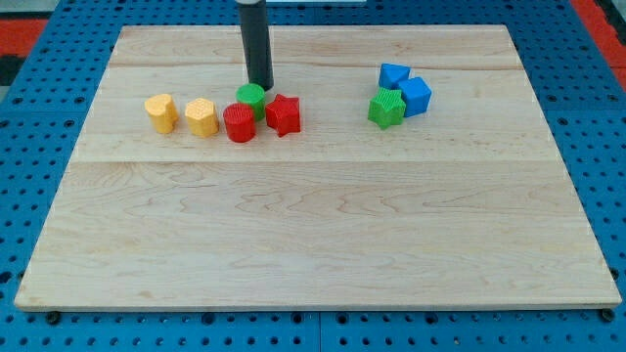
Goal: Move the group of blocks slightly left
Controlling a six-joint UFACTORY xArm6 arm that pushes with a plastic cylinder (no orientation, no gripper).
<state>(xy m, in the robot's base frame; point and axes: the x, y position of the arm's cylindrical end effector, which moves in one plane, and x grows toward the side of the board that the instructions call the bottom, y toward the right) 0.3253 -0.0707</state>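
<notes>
my tip (260, 85) – bare rod holding nothing, just behind green cylinder (251, 95) | it sits with red cylinder (239, 124), red star block (284, 114), upper-left of board | light, rigid, likely slippery – push from the view's right

Rod seen entering from the view's top edge, left of centre, held close to upright with a slight lean. Dark, straight, uniform in width along the visible length. My tip (260, 86) is set down at bench level. The arm above the rod is cut off by the frame.
</notes>
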